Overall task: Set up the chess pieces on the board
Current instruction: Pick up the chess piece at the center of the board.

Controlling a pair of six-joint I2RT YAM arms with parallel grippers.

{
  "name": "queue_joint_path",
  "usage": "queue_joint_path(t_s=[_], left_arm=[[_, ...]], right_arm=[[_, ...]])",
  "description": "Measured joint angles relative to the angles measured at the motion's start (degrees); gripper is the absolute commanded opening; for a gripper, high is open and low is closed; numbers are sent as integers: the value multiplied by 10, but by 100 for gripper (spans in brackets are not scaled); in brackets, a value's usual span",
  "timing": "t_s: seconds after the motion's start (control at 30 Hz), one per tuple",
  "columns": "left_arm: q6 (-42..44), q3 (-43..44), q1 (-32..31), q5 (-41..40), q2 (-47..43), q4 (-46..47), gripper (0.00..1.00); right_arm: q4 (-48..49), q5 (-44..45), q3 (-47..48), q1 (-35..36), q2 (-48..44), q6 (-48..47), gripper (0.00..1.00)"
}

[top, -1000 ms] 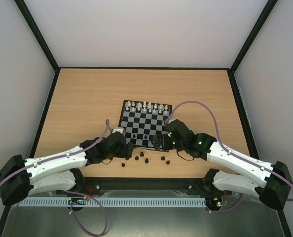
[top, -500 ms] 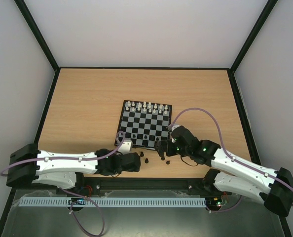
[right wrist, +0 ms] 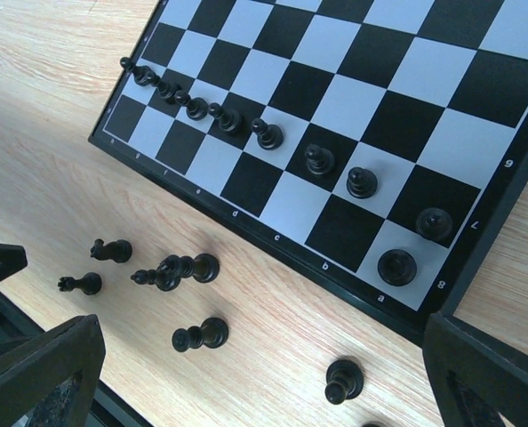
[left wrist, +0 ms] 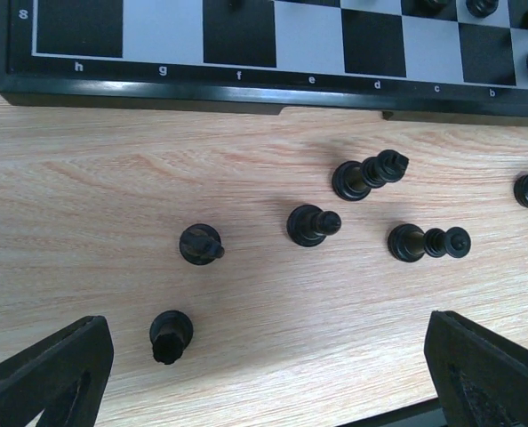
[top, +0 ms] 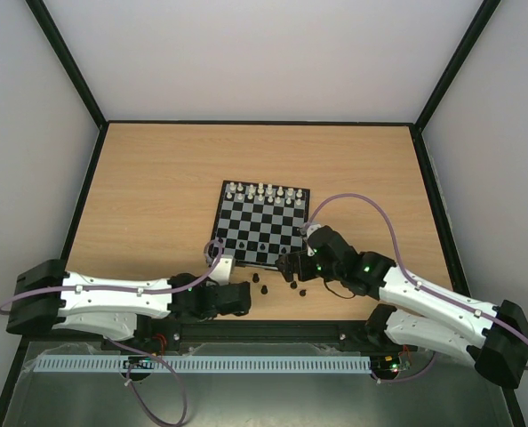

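The board lies mid-table; its near edge shows in the left wrist view. In the right wrist view the board carries a diagonal row of several black pawns and a black rook on its corner square. Several loose black chess pieces stand or lie on the wood in front of the board, also seen in the left wrist view and the right wrist view. My left gripper is open and empty, low over them. My right gripper is open and empty beside the board's near right corner.
White chess pieces line the board's far row. The table's dark near edge runs just in front of the loose pieces. Pale walls border the wooden table at left, right and back.
My left gripper has drawn back from the board's near left corner toward the table's near edge. My right gripper has pulled back off the board's near right part to the loose pieces.
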Motion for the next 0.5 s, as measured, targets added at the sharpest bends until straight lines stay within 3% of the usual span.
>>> queue_joint_path(t_s=[0.5], left_arm=[[30,-66,-29,-38,-55,62,99]], right_arm=[[4,68,16,0,45,29,99]])
